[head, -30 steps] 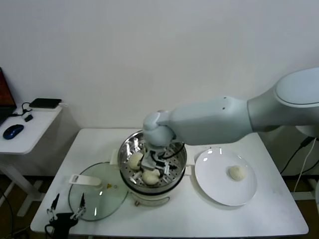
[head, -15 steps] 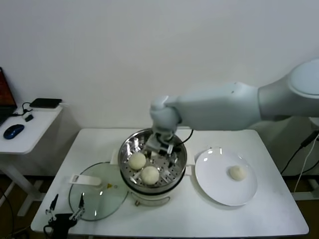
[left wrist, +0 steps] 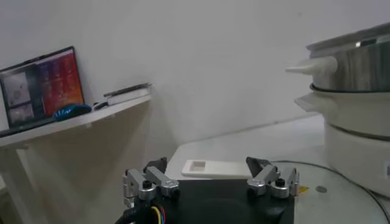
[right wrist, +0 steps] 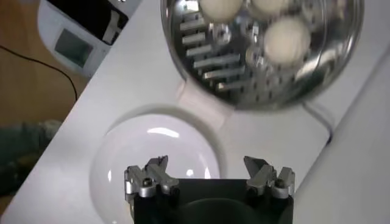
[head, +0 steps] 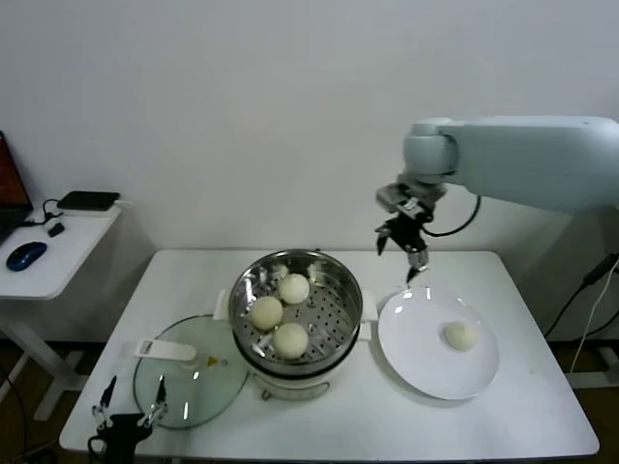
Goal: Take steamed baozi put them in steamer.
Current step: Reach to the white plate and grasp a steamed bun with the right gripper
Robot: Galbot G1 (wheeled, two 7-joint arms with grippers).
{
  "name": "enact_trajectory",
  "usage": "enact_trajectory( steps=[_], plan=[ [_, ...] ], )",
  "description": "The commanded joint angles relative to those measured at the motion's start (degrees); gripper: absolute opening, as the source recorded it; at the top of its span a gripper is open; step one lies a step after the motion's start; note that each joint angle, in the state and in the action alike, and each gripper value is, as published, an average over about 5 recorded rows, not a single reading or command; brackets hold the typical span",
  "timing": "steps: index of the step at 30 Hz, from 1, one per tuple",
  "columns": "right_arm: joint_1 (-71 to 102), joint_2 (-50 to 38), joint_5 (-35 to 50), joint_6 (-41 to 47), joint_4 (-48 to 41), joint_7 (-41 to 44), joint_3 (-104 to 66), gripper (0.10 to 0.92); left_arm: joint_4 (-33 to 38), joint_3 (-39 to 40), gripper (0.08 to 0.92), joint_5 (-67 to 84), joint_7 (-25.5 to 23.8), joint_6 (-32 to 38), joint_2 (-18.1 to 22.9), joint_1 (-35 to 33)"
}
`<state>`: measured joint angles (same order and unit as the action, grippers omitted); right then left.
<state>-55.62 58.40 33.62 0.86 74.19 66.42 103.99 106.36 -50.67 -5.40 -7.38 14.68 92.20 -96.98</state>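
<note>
The steel steamer (head: 340,292) stands mid-table with three cream-white baozi in it, one at the back (head: 295,287), one on the left (head: 266,311) and one at the front (head: 290,339). A fourth baozi (head: 460,335) lies on the white plate (head: 416,343) to the right. My right gripper (head: 397,257) is open and empty, up in the air over the plate's far left edge. Its wrist view shows its open gripper (right wrist: 207,173) over the plate (right wrist: 152,164), with the steamer (right wrist: 210,64) and a baozi (right wrist: 286,39) beyond. My left gripper (head: 126,406) hangs open and idle over the table's front left corner.
A flat glass lid (head: 191,372) with a white handle (head: 157,349) lies left of the steamer; the left wrist view shows it too (left wrist: 341,182). A side table (head: 53,261) with a mouse and a laptop stands further left. The wall is close behind.
My right gripper has risen out of the steamer and swung right to above the plate. It left a third baozi at the back of the steamer.
</note>
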Motion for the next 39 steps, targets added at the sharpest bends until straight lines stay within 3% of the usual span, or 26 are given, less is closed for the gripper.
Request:
enact_trajectory(
  steps=[1, 16, 39],
  plan=[
    [9.5, -15.5, -9.9, 1.1, -5.1, -1.0, -0.3, 0.823, -0.7, -0.1, 0.823, -0.1, 0.0, 0.1, 2.8, 0.1],
    [30.2, -22.7, -20.5, 3.0, -7.9, -6.3, -15.8, 0.823, -2.1, 0.1, 0.823, -1.5, 0.6, 0.5, 2.8, 0.1],
    [42.8, -18.2, -23.0, 5.5, -12.8, -10.8, -27.3, 0.823, -2.3, 0.4, 0.823, -2.2, 0.7, 0.4, 2.8, 0.1]
  ],
)
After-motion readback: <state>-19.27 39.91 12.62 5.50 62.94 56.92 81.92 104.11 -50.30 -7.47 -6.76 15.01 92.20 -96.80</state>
